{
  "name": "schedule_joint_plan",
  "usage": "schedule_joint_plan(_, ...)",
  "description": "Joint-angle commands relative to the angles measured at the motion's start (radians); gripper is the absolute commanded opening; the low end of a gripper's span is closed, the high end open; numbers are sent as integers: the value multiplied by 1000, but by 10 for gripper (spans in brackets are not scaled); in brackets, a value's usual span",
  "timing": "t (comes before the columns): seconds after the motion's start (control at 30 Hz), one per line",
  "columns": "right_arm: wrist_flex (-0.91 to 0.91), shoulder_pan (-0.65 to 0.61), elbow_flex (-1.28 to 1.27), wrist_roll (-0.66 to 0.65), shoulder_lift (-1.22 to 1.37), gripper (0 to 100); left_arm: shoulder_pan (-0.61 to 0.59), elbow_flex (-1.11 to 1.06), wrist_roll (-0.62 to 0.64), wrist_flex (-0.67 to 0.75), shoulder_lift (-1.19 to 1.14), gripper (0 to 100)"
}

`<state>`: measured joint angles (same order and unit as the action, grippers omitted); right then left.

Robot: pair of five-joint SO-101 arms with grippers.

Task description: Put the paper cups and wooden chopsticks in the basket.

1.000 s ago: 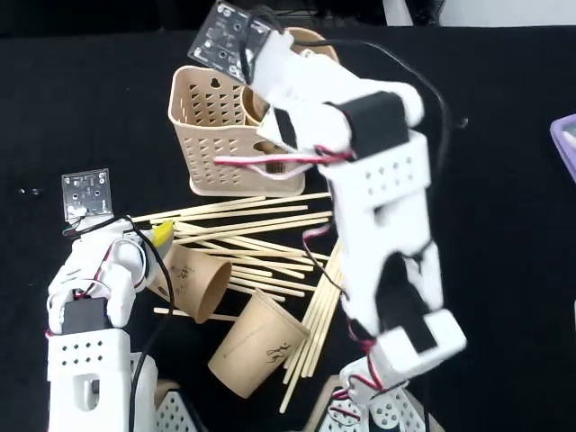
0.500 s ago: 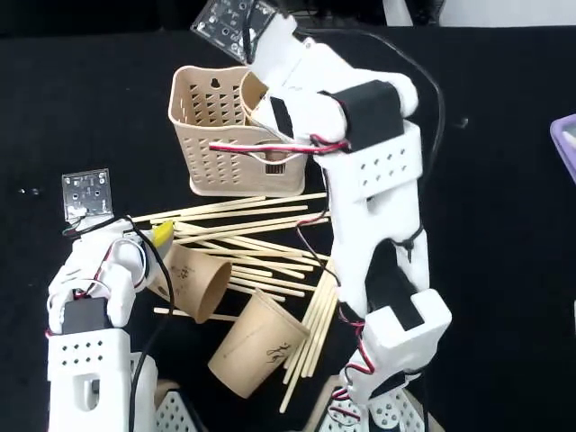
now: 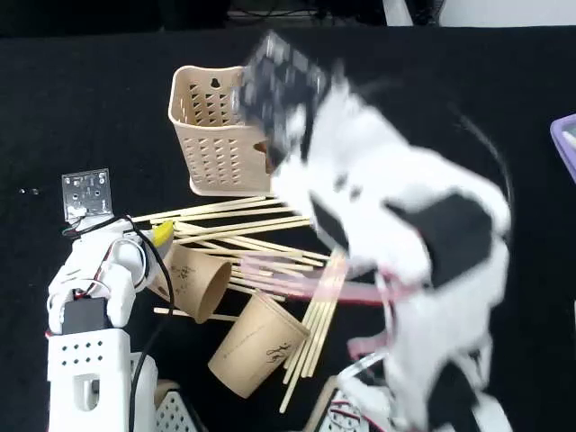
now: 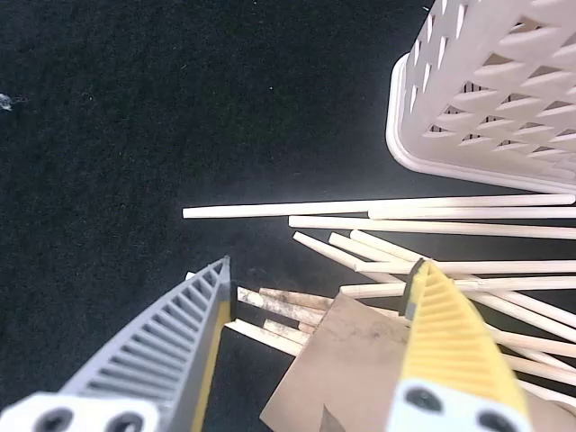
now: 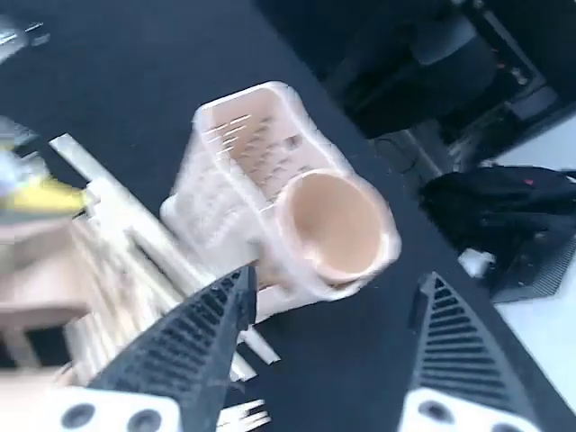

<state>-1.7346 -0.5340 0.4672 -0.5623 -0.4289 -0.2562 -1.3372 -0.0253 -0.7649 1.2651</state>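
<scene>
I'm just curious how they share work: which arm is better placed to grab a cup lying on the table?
Left, probably: the left gripper is open right at a paper cup lying on the chopsticks; the right gripper is up by the basket.

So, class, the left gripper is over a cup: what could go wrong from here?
1. The open left gripper hovers over a brown paper cup lying on loose wooden chopsticks; closing might crush it or roll it away.
2. A tan paper cup in the beige slotted plastic basket sits tilted at one end, so another may jam.
</scene>
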Motion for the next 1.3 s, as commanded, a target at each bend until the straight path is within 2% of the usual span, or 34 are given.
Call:
schedule_joint_plan(0.0,46,-158,-455,-15,-240,276,-35,15,9,14,15,314)
schedule_joint_plan(0.13,319,-258,-951,-58,-433,276,-163,50,25,14,15,314)
schedule_joint_plan(0.2,466,-281,-1145,-60,-487,276,-229,64,78,15,15,314)
schedule_joint_plan(0.33,707,-311,-1382,-55,-501,273,-328,70,146,25,15,314)
schedule_joint_plan(0.43,821,-341,-1477,-54,-501,273,-374,73,180,41,15,314)
schedule_joint_plan(0.8,945,-359,-1547,-21,-487,273,-394,74,195,44,15,314)
schedule_joint_plan(1.0,953,-394,-1540,-5,-367,275,-390,73,195,44,15,314)
schedule_joint_plan(1.27,1079,-405,-1503,-5,-231,273,-390,71,193,44,15,314)
